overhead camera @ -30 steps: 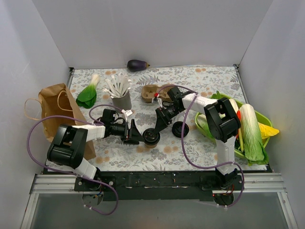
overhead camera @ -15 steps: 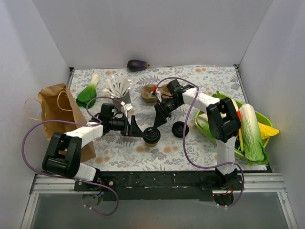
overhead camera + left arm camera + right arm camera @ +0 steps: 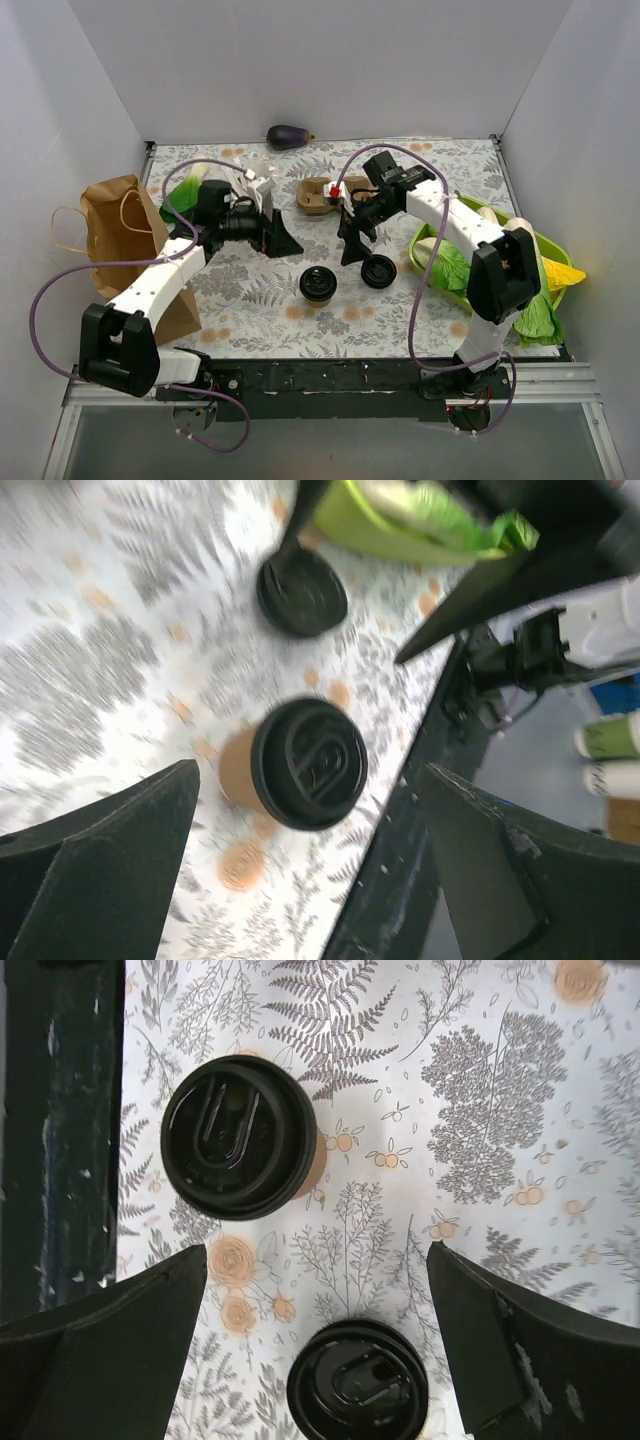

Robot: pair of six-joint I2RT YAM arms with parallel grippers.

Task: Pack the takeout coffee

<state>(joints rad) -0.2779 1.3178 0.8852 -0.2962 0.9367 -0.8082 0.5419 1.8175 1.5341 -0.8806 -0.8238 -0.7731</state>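
Observation:
The takeout coffee (image 3: 318, 285), a small tan paper cup with a black lid on it, stands alone on the flowered cloth at centre front. A loose black lid (image 3: 379, 271) lies just to its right. My left gripper (image 3: 281, 236) hangs open to the cup's back left, clear of it. In the left wrist view the lidded cup (image 3: 310, 763) sits well below the spread fingers (image 3: 110, 860). My right gripper (image 3: 351, 238) is open above the loose lid (image 3: 357, 1380). The right wrist view shows the cup (image 3: 238, 1136) further off. The brown cardboard carrier (image 3: 325, 195) sits behind.
A brown paper bag (image 3: 118, 232) stands at the left. The grey cup of white sticks (image 3: 252, 177) is partly hidden by my left arm. Bok choy (image 3: 181, 198) lies beside it and an eggplant (image 3: 288, 136) at the back wall. A green basket (image 3: 432, 268) of vegetables fills the right.
My left gripper has drawn back and up, away from the cup, which stays standing. My right gripper has lifted and shifted toward the loose lid.

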